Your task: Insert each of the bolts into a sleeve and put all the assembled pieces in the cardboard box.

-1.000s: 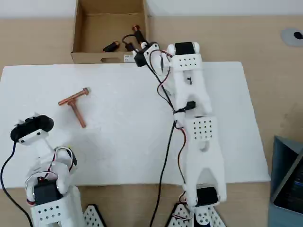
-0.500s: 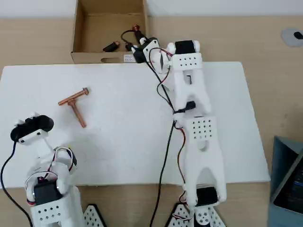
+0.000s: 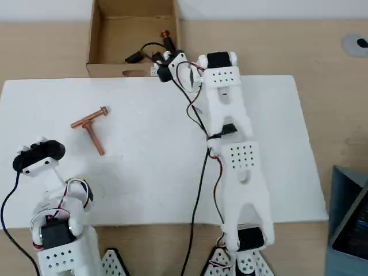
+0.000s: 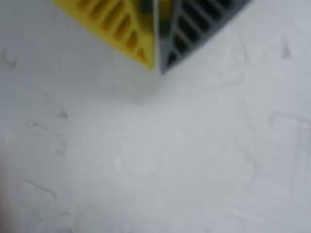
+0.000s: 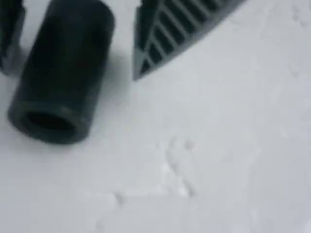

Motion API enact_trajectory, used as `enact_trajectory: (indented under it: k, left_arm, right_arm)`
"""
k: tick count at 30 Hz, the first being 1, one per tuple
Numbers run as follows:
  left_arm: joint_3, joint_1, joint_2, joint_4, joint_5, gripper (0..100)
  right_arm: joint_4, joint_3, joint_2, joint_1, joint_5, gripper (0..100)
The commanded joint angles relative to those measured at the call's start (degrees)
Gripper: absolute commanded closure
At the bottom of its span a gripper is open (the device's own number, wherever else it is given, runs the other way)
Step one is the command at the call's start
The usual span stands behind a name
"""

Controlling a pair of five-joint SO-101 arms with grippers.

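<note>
Left first: my left pincer (image 4: 157, 65) is pinched shut, tips touching over the blurry white mat (image 4: 146, 170), its upper parts cut off. Ahead and to its right, well apart, two copper bolts (image 3: 90, 118) lie in a T. Further right, my right pincer (image 5: 75, 68) sits at the cardboard box (image 3: 98, 40) corner. Cables muddle the dark pieces (image 3: 135, 57) beside it. Its jaws stand wide, one cut off, with a black sleeve (image 5: 60, 73) lying between.
</note>
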Motion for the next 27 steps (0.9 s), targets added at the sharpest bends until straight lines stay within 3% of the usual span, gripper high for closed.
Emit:
enact_trajectory:
  k: [1,8,14,20,27]
  left_arm:
    - [0.0,-0.7,-0.31,-0.35,0.35,100]
    - [0.0,-0.7,-0.31,-0.35,0.35,100]
    - [0.0,-0.7,-0.31,-0.35,0.26,100]
    - [0.0,-0.35,-0.31,-0.35,0.0,100]
    - [-0.09,-0.26,-0.31,-0.35,0.0,100]
  right_arm:
    - [-0.35,-1.8,0.57,-0.48,0.44,86.8]
    - [0.7,-2.07,0.48,-1.45,0.44,98.8]
    - [4.22,-8.13,-3.12,-2.33,-1.32,98.8]
    - [4.31,-5.58,-14.99,-2.33,-4.57,98.8]
    - [4.31,8.22,-33.63,-1.63,-8.7,98.8]
